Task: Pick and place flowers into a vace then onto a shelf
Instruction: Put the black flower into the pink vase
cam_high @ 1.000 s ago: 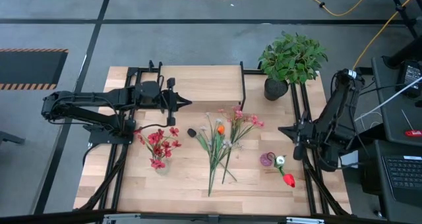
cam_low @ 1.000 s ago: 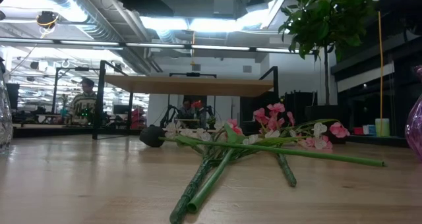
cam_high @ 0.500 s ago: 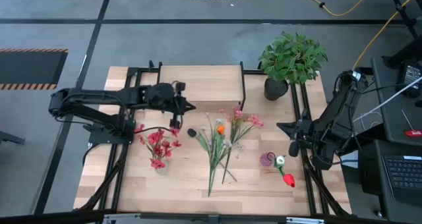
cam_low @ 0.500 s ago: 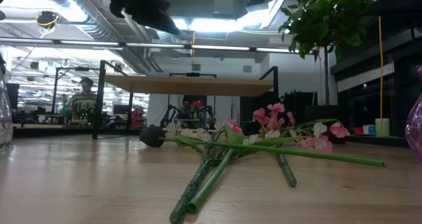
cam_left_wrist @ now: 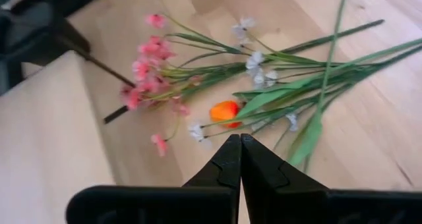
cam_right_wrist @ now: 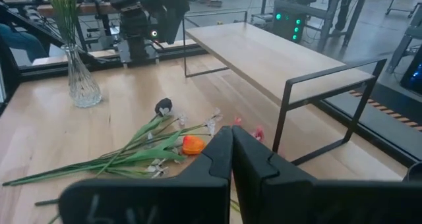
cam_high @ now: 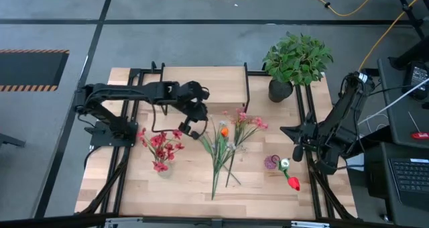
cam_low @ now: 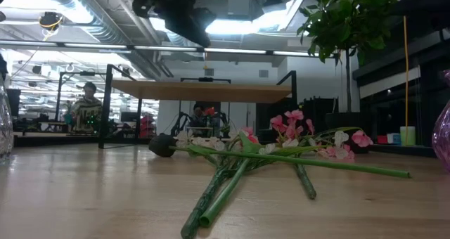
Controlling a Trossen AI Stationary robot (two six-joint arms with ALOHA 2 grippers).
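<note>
Several loose flowers (cam_high: pixel 224 144) lie crossed on the wooden table, stems toward the near edge; they also show in the left wrist view (cam_left_wrist: pixel 264 85), the low view (cam_low: pixel 267 154) and the right wrist view (cam_right_wrist: pixel 145 151). A clear glass vase (cam_high: pixel 163 162) holding red flowers stands to their left. The shelf (cam_high: pixel 201 84) stands at the far edge. My left gripper (cam_high: pixel 198 123) is shut and empty, raised above the table beside the flowers' bloom ends, with an orange bloom (cam_left_wrist: pixel 225 111) just beyond its tips. My right gripper (cam_high: pixel 281 129) is shut and empty at the table's right side.
A bushy potted plant (cam_high: pixel 295 60) stands at the far right corner. A small purple vase (cam_high: pixel 271 162) and a red tulip (cam_high: pixel 293 182) lie near the right edge. A person (cam_low: pixel 88 105) sits in the room beyond the table.
My left gripper has swung from in front of the shelf toward the table's right and near side, and has tipped downward until it hangs over the bloom ends of the loose flowers. It has stayed shut. The flowers have not moved.
</note>
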